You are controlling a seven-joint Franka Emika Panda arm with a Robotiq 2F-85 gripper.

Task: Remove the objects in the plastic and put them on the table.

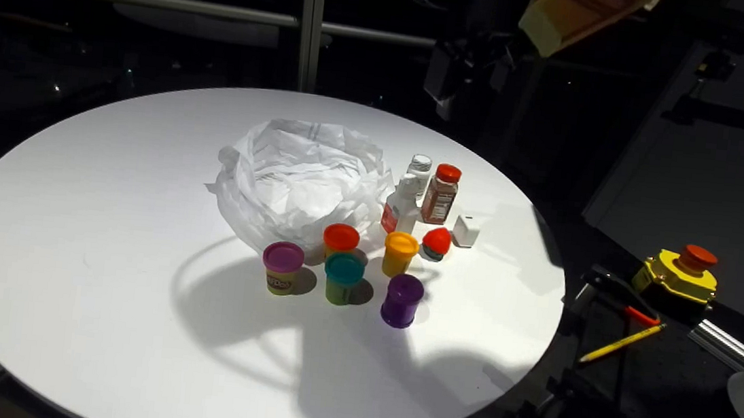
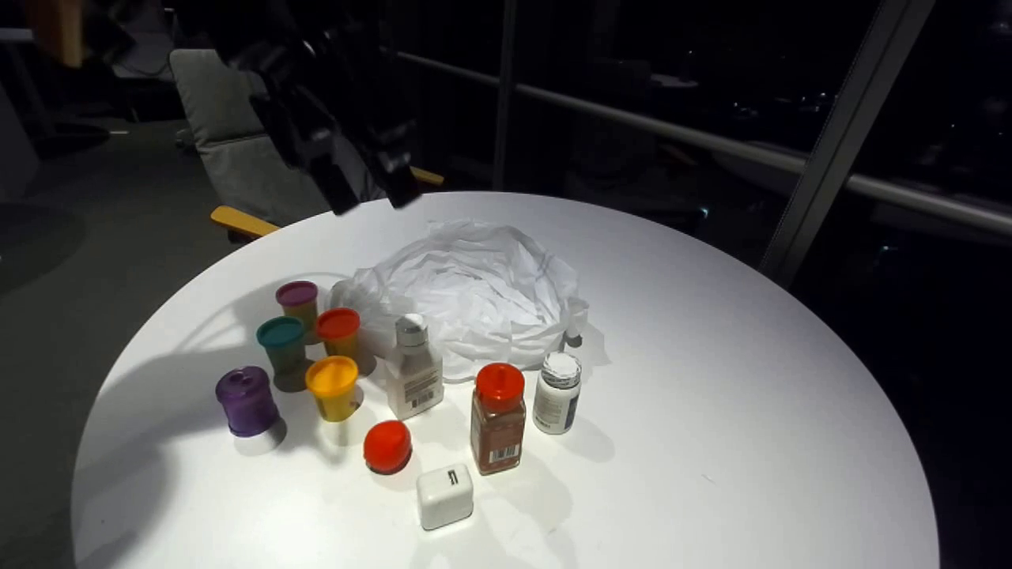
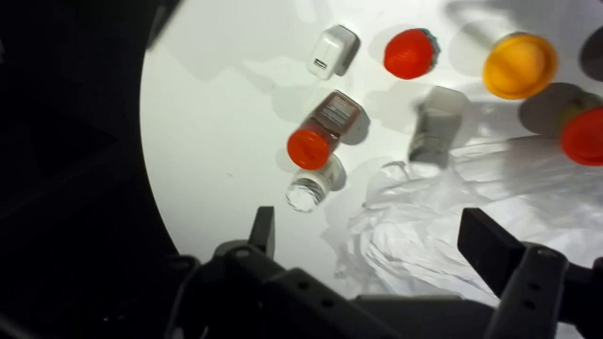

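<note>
Small bottles (image 2: 416, 383) and lidded tubs (image 2: 333, 399) stand upright on the round white table (image 2: 711, 442), grouped beside the crumpled plastic bag (image 2: 482, 300). Closest in the wrist view is the gripper (image 3: 377, 238), released, its jaws spread wide above bag and tabletop.

From the near rim in an exterior view, a white charger cube (image 2: 445, 498) comes first, then a strawberry-like red piece (image 2: 387, 446) and a red-capped jar (image 2: 498, 438), all apart; to their right, a broad sweep of tabletop runs out to the edge. A white jar (image 2: 556, 401) stands just beyond, a slim lane between the two jars. Toward the left edge sits a purple tub (image 2: 249, 405), with yellow (image 2: 336, 405), teal-lidded (image 2: 285, 352), red-lidded (image 2: 341, 340) and pink-lidded tubs (image 2: 300, 307) spaced behind. A white bottle (image 2: 413, 371) fronts the bag; whether they touch cannot be told. Past the bag, a strip of tabletop reaches the far rim.

As for writing, the cube shows a USB slot (image 3: 321, 63); the red-capped jar, a barcode (image 2: 504, 454); the white jar, unreadable small print; the white bottle, fine print and, in an exterior view, a red label (image 1: 390, 219). On the pink-lidded tub, "Do" can be picked out.
</note>
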